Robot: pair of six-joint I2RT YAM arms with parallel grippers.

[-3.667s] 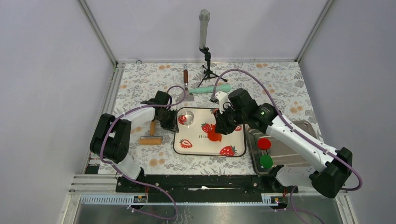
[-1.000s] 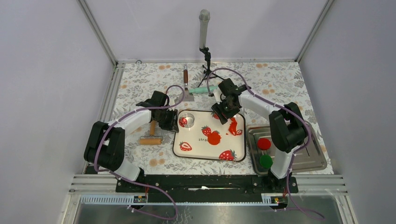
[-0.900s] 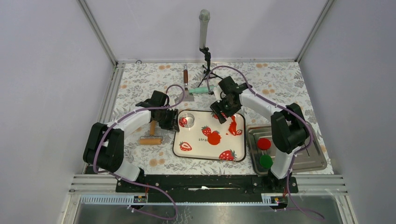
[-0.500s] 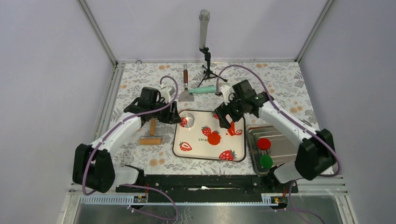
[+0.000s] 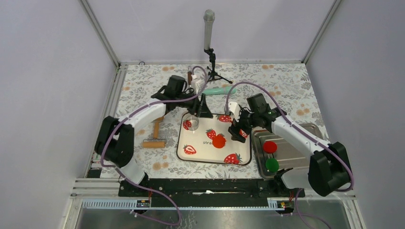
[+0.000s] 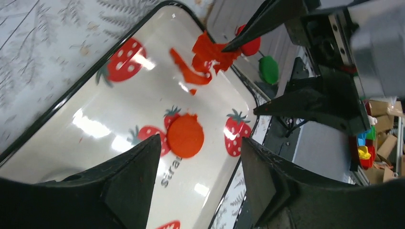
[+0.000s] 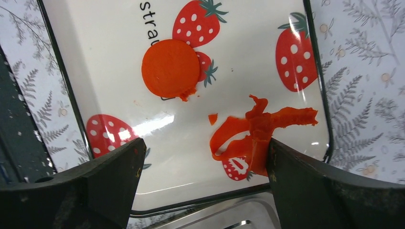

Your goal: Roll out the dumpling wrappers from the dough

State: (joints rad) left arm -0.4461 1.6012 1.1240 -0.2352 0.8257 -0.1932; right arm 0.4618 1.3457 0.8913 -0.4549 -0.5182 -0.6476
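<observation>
The dumpling wrapper (image 7: 170, 68), a flat orange-red round with one small ragged tag on its rim, lies near the middle of the strawberry tray (image 7: 95, 71), touching nothing but the tray. Just beside it, toward the tray's right edge, sits the dough scrap (image 7: 258, 129), a curled, torn ribbon of offcut with a crumb loose next to it. The right gripper (image 7: 204, 148) hangs over this scrap with its jaws spread as wide as they go; the scrap rests against the inside of one finger but is not pinched. The left gripper (image 5: 202, 109) hovers at the tray's far left corner, above the ring cutter (image 5: 190, 123), fingers well apart and empty. The rolling pin (image 5: 154, 142) lies off the tray to the left, and the metal tray (image 5: 285, 160) on the right holds a crimson disc (image 5: 270, 146) and a green disc (image 5: 272, 165). One wrapper looks cut out, so the step in hand appears to be dealing with the leftover. Next, the right jaws would need to close on the thin, floppy scrap without dragging it into the finished round.
</observation>
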